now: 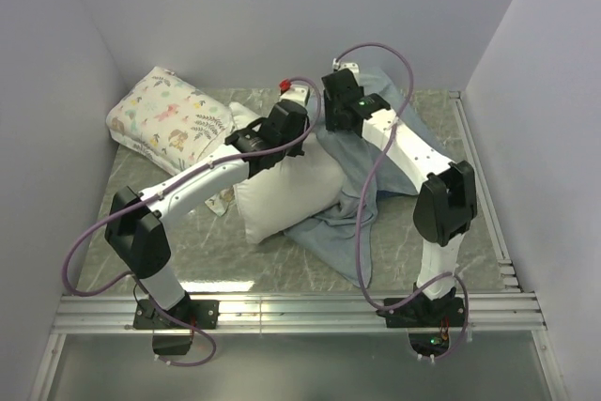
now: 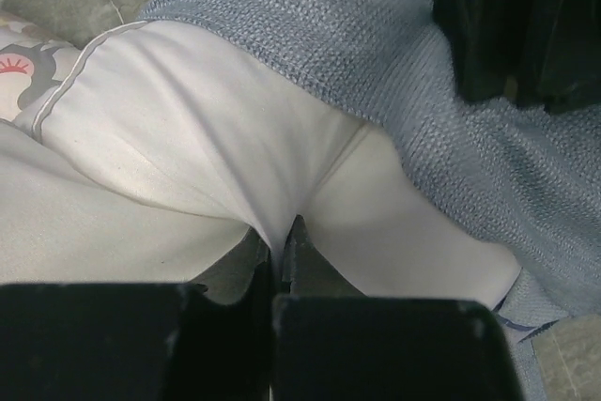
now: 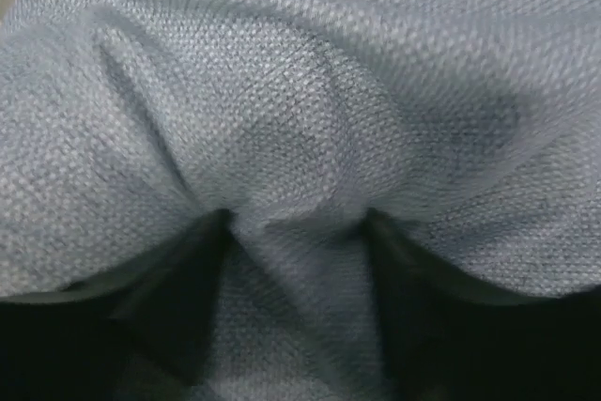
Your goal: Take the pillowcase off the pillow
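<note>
The plain white pillow (image 1: 282,196) lies mid-table, half out of the blue-grey pillowcase (image 1: 349,232), which trails from its right side toward the back right. My left gripper (image 2: 280,243) is shut on a pinched fold of the pillow's (image 2: 188,129) white cover, right beside the pillowcase's (image 2: 329,25) edge. In the top view the left gripper (image 1: 300,112) and the right gripper (image 1: 336,117) stand close together over the pillow's far end. The right gripper (image 3: 296,232) is open, its fingers pressed down into the pillowcase (image 3: 300,91) with a ridge of cloth between them.
A smaller floral-print pillow (image 1: 169,119) lies at the back left against the wall. White walls close in the left, back and right. A metal rail (image 1: 300,307) runs along the near edge by the arm bases. The right arm's black body (image 2: 526,25) hangs close above the left gripper.
</note>
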Controlling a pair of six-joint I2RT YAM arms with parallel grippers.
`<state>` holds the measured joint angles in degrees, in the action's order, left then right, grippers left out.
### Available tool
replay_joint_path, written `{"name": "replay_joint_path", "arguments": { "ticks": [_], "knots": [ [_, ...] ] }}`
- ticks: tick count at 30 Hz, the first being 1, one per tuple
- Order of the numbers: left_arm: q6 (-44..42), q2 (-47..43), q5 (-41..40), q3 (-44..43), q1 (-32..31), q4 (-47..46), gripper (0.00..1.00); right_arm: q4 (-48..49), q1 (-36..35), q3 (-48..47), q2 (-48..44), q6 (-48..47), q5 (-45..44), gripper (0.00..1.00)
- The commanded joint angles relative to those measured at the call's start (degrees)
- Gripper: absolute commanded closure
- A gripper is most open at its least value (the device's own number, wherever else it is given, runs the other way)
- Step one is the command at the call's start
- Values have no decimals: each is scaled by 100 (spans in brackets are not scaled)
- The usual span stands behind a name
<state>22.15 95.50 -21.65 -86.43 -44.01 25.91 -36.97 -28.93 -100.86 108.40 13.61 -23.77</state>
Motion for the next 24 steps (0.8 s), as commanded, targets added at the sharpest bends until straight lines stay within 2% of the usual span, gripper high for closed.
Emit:
{"name": "replay_joint_path", "arguments": {
  "ticks": [1,2,3,5,10,16,19,22,24],
  "knots": [
    [-27,-242,-85,-93,-196,176,100,-530,351,-434,-21,-16,-382,53],
    [-18,-295,-120,-137,-248,212,100,-583,405,-565,14,62,-452,78],
    [-1,-339,-207,-154,-266,256,100,-618,501,-653,41,115,-549,87],
    [35,-523,-226,-163,-301,396,100,-679,791,-846,41,238,-734,97],
    [105,-1129,-436,-172,-292,634,100,-698,1459,-1032,-143,502,-787,100],
    [175,-1849,-954,-93,-205,889,100,-609,2452,-1120,-240,933,-392,100],
    [272,-2114,-1096,39,119,977,100,-575,2699,-1243,-275,1083,-76,100],
    [404,-2194,-631,135,918,820,100,-566,2691,-1383,-302,1135,301,100],
    [404,-2072,-481,48,1052,714,100,-487,2603,-1384,-354,1127,600,100]
  ]
}}
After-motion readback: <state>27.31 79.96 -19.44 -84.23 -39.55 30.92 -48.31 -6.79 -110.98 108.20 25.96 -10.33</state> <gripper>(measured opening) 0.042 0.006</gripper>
